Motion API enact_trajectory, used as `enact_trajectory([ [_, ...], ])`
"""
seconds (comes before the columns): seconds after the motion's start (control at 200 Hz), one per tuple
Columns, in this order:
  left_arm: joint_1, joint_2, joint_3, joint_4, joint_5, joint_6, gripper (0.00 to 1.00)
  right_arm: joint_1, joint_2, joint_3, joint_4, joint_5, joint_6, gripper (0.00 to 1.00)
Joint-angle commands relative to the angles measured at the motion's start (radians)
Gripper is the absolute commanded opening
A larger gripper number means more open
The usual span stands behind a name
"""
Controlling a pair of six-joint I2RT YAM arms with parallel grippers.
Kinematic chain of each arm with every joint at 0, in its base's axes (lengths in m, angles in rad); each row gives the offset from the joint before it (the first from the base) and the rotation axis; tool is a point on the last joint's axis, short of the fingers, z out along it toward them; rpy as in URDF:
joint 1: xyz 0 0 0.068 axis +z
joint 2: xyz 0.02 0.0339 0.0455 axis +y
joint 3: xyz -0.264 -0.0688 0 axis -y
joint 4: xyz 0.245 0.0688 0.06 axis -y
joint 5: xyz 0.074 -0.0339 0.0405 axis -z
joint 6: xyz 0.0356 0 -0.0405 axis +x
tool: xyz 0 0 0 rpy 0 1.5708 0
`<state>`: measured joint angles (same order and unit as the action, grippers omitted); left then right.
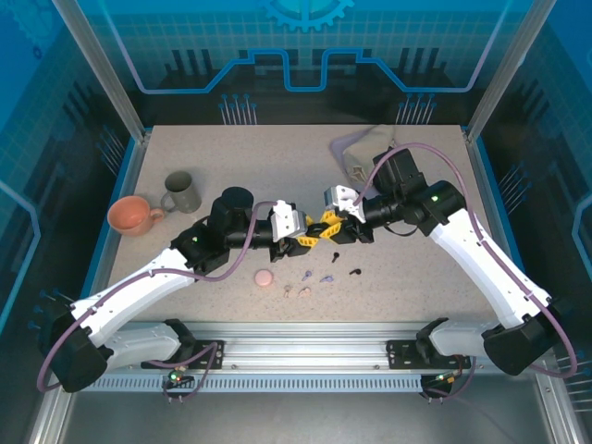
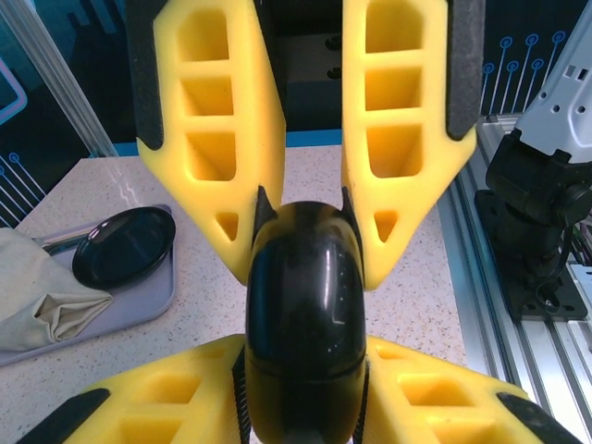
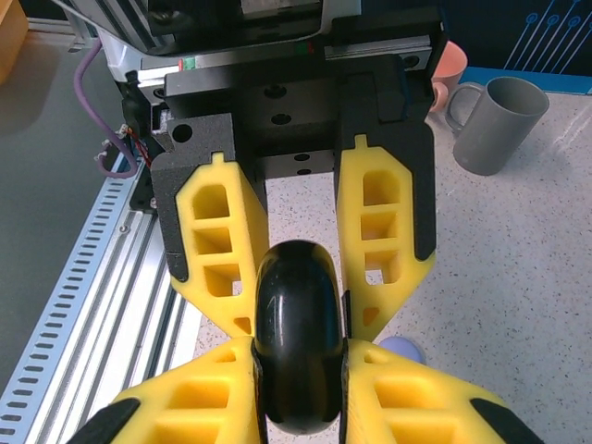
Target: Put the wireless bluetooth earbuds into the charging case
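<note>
- Right gripper [image 3: 301, 347] pinches the glossy black round charging case [image 2: 305, 314]; left gripper [image 2: 305, 347] flanks it, grip unclear.
- Tiny stemmed plastic earbuds [image 1: 326, 277] lie loose beneath the jaws, apparently none inserted yet.

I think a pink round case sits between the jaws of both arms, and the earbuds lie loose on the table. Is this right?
No. The case between the jaws is black, not pink; the right wrist view shows it. The earbuds do lie loose on the table.
</note>
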<state>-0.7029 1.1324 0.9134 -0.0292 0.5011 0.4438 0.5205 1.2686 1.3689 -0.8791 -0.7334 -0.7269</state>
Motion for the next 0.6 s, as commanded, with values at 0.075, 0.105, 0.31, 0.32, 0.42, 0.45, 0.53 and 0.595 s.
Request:
enact_trajectory([
  [0.075, -0.004, -0.003, -0.015, 0.059, 0.001, -0.023, 0.33, -0.007, -0.003, -0.006, -0.001, -0.041, 0.006, 0.23],
  [0.105, -0.003, -0.003, -0.012, 0.061, 0.004, -0.025, 0.33, -0.007, -0.001, -0.006, 0.001, -0.043, 0.006, 0.23],
  [0.31, -0.003, 0.0, -0.008, 0.066, 0.01, -0.034, 0.3, -0.005, 0.006, -0.003, 0.011, -0.041, 0.01, 0.23],
  [0.32, -0.003, 0.001, -0.008, 0.066, 0.011, -0.034, 0.29, -0.005, 0.006, -0.003, 0.011, -0.04, 0.01, 0.23],
  [0.42, -0.004, -0.001, -0.008, 0.065, 0.007, -0.035, 0.23, -0.006, 0.009, -0.005, 0.011, -0.039, 0.011, 0.23],
  [0.45, -0.004, 0.0, -0.007, 0.065, 0.007, -0.036, 0.2, -0.005, 0.009, -0.006, 0.011, -0.036, 0.013, 0.24],
  [0.53, -0.004, 0.002, -0.005, 0.063, 0.003, -0.036, 0.15, -0.006, 0.009, -0.006, 0.006, -0.028, 0.014, 0.25],
  [0.595, -0.003, 0.002, -0.002, 0.057, -0.001, -0.034, 0.12, -0.006, 0.006, -0.005, 0.006, -0.016, 0.016, 0.29],
])
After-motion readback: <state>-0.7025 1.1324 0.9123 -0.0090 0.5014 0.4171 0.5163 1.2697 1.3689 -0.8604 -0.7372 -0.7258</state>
